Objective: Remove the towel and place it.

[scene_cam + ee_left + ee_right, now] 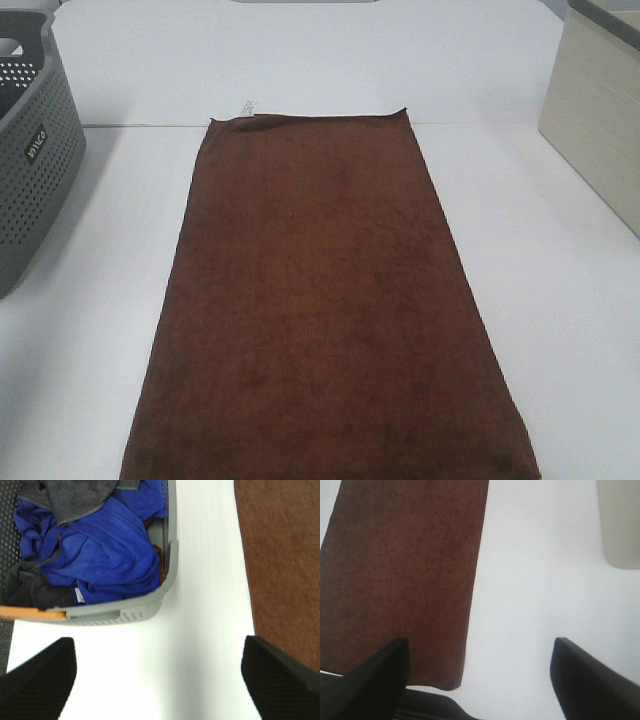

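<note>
The dark reddish-brown towel [325,300] lies flat and spread out on the white table [560,300], its small white tag [248,108] at the far short edge. Neither gripper shows in the exterior high view. In the left wrist view the left gripper [160,677] is open and empty above bare table between the grey basket [120,611] and the towel's edge [285,560]. In the right wrist view the right gripper [480,677] is open and empty, one finger [370,682] over the towel's corner [400,570], the other over bare table.
The grey perforated basket [30,150] stands at the left edge of the table. It holds blue cloths [100,550] and dark grey cloths [70,497]. A beige box [598,115] stands at the far right and shows in the right wrist view [620,522].
</note>
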### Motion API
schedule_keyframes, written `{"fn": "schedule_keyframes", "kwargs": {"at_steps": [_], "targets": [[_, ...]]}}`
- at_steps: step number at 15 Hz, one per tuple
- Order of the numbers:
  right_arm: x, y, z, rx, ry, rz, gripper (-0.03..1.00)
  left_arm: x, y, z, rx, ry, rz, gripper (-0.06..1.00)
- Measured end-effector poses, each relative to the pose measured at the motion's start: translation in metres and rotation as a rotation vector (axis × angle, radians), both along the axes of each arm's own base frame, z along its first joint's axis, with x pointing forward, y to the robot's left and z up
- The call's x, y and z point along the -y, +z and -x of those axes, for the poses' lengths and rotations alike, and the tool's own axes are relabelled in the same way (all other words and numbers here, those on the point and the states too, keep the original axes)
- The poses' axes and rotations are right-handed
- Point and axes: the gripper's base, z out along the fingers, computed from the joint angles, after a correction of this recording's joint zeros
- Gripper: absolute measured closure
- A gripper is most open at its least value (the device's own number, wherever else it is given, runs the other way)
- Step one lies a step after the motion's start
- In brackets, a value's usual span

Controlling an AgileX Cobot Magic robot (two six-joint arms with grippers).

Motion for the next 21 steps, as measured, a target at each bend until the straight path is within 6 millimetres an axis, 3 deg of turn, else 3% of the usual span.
{"fn": "schedule_keyframes", "kwargs": {"at_steps": [2,3,4,6,7,8,9,10,11,15,18,21], "targets": [[0.002,-0.007,0.031,0.129,-0.005,-0.001,0.22,0.004,-0.018,0.037,0.038,0.001,-0.004,0.13],[0.003,-0.011,0.038,0.163,-0.008,-0.002,0.22,0.005,-0.024,0.046,0.058,0.002,-0.006,0.13],[0.004,-0.024,0.053,0.241,-0.023,-0.009,0.22,0.007,-0.042,0.070,0.130,0.005,-0.013,0.13],[0.005,-0.040,0.064,0.285,-0.031,-0.013,0.22,0.009,-0.058,0.086,0.190,0.009,-0.021,0.13],[0.005,-0.067,0.075,0.275,-0.029,-0.008,0.22,0.011,-0.089,0.106,0.222,0.011,-0.026,0.13],[0.005,-0.067,0.075,0.275,-0.029,-0.008,0.22,0.011,-0.089,0.106,0.222,0.011,-0.026,0.13],[0.006,-0.078,0.080,0.268,-0.025,-0.003,0.22,0.012,-0.102,0.112,0.227,0.011,-0.027,0.13],[0.006,-0.098,0.090,0.273,-0.024,0.000,0.22,0.013,-0.105,0.122,0.309,0.012,-0.031,0.13],[0.007,-0.105,0.095,0.290,-0.025,-0.001,0.22,0.013,-0.103,0.127,0.348,0.012,-0.036,0.13],[0.007,-0.105,0.116,0.414,-0.025,-0.013,0.22,0.016,-0.098,0.143,0.403,0.007,-0.037,0.13],[0.007,-0.116,0.134,0.336,0.010,0.006,0.22,0.017,-0.101,0.157,0.350,-0.010,-0.052,0.13],[0.008,-0.117,0.144,0.394,0.010,0.012,0.22,0.019,-0.106,0.177,0.423,-0.013,-0.070,0.13]]}}
